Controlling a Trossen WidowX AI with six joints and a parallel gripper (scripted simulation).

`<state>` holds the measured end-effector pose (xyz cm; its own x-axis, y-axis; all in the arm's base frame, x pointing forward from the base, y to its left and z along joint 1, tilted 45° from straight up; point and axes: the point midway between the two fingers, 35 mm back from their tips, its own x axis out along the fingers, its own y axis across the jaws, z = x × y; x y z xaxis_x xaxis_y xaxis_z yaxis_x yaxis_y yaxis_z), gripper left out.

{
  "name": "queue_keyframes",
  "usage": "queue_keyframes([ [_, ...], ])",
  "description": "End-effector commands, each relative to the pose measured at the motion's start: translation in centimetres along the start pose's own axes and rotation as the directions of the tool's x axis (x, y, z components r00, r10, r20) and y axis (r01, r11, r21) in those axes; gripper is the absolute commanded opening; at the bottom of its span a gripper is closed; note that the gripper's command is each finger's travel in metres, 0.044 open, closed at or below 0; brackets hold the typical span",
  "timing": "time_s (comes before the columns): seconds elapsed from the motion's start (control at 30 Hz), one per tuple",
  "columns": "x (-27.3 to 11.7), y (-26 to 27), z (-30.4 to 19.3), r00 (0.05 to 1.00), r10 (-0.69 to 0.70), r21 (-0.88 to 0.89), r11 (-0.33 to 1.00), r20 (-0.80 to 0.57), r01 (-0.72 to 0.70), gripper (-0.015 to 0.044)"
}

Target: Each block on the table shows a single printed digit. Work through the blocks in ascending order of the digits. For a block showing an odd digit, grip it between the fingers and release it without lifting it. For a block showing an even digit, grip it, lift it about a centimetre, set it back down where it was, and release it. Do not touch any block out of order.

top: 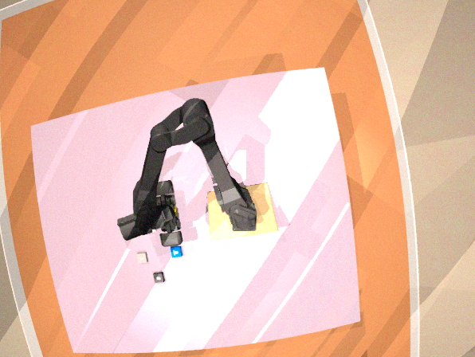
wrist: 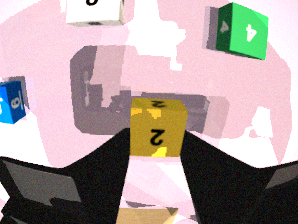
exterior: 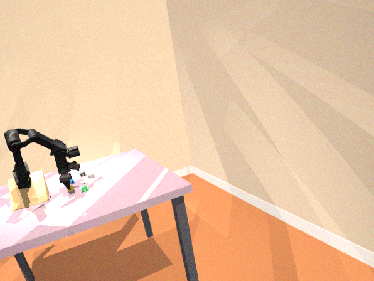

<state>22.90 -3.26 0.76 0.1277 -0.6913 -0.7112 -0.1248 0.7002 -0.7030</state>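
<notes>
The yellow block [top: 176, 211] [exterior: 71, 187] [wrist: 155, 132] shows a 2. My gripper [wrist: 154, 135] is shut on it, a finger against each side; whether it is off the table I cannot tell. The green block [exterior: 84, 189] [wrist: 251, 32] shows a 4. A white block [exterior: 84, 184] [wrist: 95, 12] has its digit cut off at the wrist view's top edge. The blue block [top: 176, 252] [exterior: 71, 181] [wrist: 11, 103] has an underlined digit, 6 or 9. A dark block [top: 158, 277] [exterior: 83, 174] and a pale block [top: 142, 257] [exterior: 91, 175] have unreadable digits.
The arm's base stands on a yellowish board [top: 263, 199] [exterior: 41, 191]. The blue block lies close beside the gripper body in the top view. The green and white blocks lie beyond the fingers in the wrist view. Striped light and shadow cross the pink table [top: 299, 295] [exterior: 125, 185].
</notes>
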Motion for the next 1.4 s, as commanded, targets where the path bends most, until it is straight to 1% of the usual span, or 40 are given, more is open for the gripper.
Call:
queue_keyframes([
  [0.0,-0.5,0.0,0.2,1.0,0.0,0.009,1.0,0.006,0.0,0.012],
  [0.5,-0.6,0.0,0.2,1.0,0.0,0.009,1.0,0.006,0.0,0.012],
  [0.93,0.8,-0.1,0.2,1.0,0.0,0.009,1.0,0.006,0.0,0.012],
  [1.3,0.9,-0.1,0.2,1.0,-0.001,0.009,1.0,0.006,0.001,0.012],
  [1.37,0.9,-0.1,0.2,1.0,-0.001,0.009,1.0,0.006,0.001,0.0173],
])
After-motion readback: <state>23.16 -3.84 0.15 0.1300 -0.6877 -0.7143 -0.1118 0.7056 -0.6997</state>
